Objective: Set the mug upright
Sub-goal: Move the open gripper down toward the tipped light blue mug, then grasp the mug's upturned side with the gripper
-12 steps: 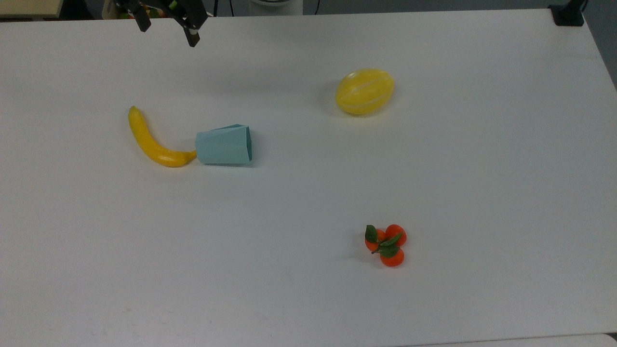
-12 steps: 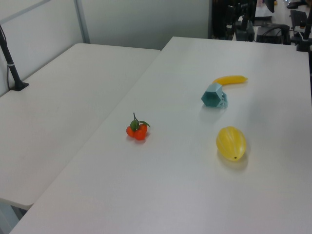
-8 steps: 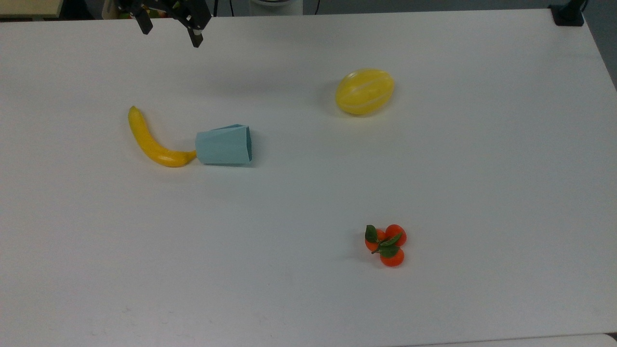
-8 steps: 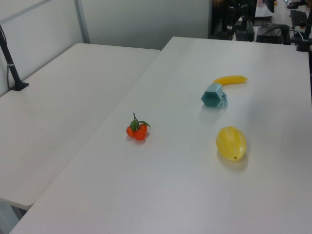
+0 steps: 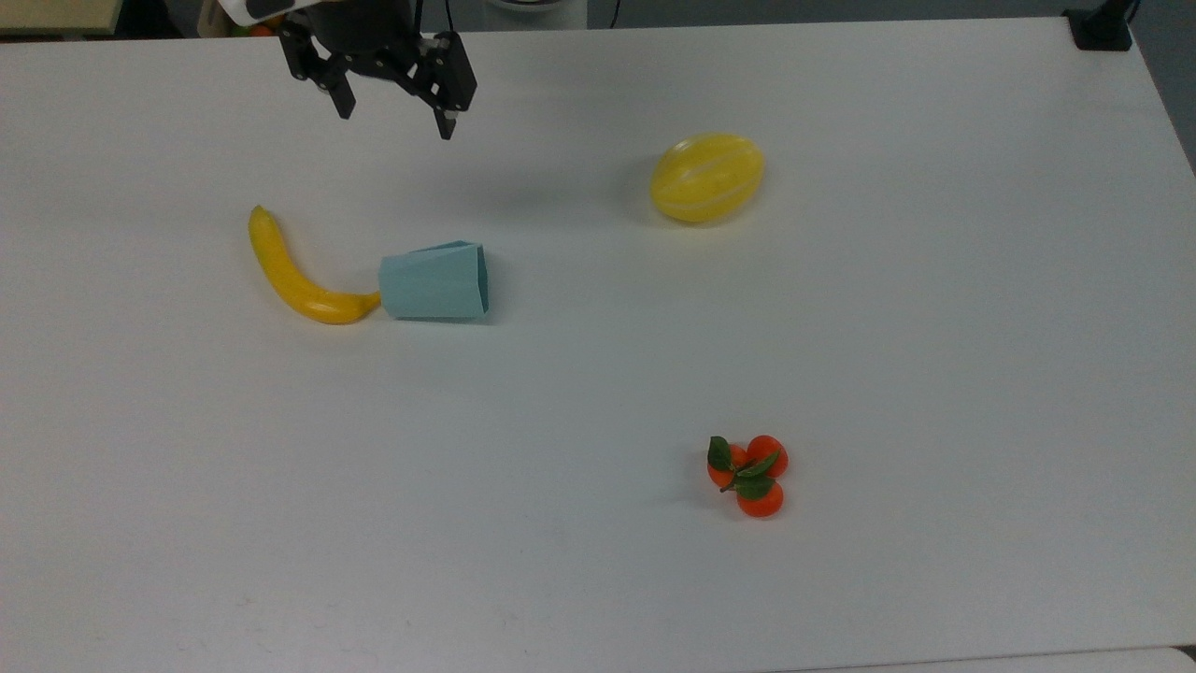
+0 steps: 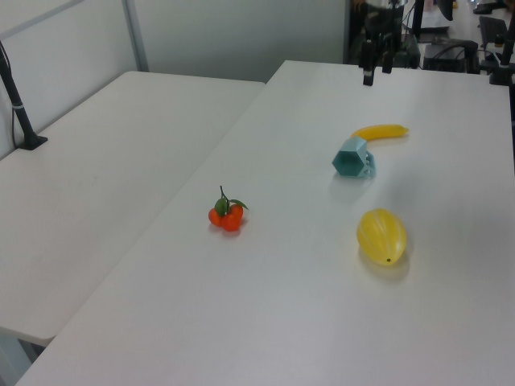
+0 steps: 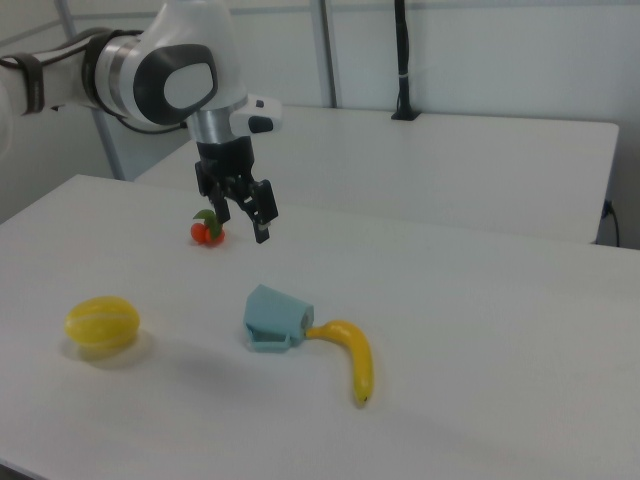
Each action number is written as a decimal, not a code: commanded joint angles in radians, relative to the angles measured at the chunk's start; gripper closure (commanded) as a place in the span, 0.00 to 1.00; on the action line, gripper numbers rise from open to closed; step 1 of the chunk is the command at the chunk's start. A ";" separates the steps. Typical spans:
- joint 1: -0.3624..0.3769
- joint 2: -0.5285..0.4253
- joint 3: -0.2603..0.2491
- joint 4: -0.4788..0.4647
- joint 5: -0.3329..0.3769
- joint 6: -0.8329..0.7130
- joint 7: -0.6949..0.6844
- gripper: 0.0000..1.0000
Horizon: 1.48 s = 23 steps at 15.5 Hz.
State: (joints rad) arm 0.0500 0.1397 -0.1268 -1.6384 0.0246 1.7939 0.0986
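Observation:
The pale blue-teal faceted mug (image 5: 434,281) lies on its side on the white table (image 5: 841,355), its hexagonal rim toward the top view's right and its narrow base touching a banana's tip. The left view looks into its mouth (image 6: 351,158), and the right view shows the mug (image 7: 274,317) with its handle low against the table. My gripper (image 5: 395,114) hangs open in the air above the table, beyond the mug near the top view's upper edge, with nothing between its fingers. The gripper (image 7: 243,219) points down in the right view, and shows small at the far end (image 6: 375,71) in the left view.
A yellow banana (image 5: 291,273) curves beside the mug's base. A yellow melon (image 5: 706,178) sits to the top view's right of the mug. A cluster of small oranges with leaves (image 5: 749,475) lies nearer the front. A second table (image 6: 96,185) adjoins in the left view.
My gripper has come down and toward the top view's right, further into the picture and nearer the mug. The mug and the fruit have not moved.

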 commanded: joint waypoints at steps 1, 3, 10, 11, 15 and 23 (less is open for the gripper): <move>0.091 0.055 -0.008 -0.029 -0.127 0.031 0.044 0.00; 0.129 0.095 0.002 -0.047 -0.193 0.063 0.087 0.00; 0.146 0.187 0.049 -0.078 -0.400 0.176 0.199 0.00; 0.146 0.196 0.050 -0.078 -0.407 0.177 0.201 0.00; 0.160 0.222 0.053 -0.078 -0.437 0.189 0.201 0.00; 0.175 0.262 0.061 -0.101 -0.564 0.223 0.239 0.10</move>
State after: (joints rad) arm 0.2061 0.3878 -0.0693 -1.7127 -0.4714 1.9907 0.2827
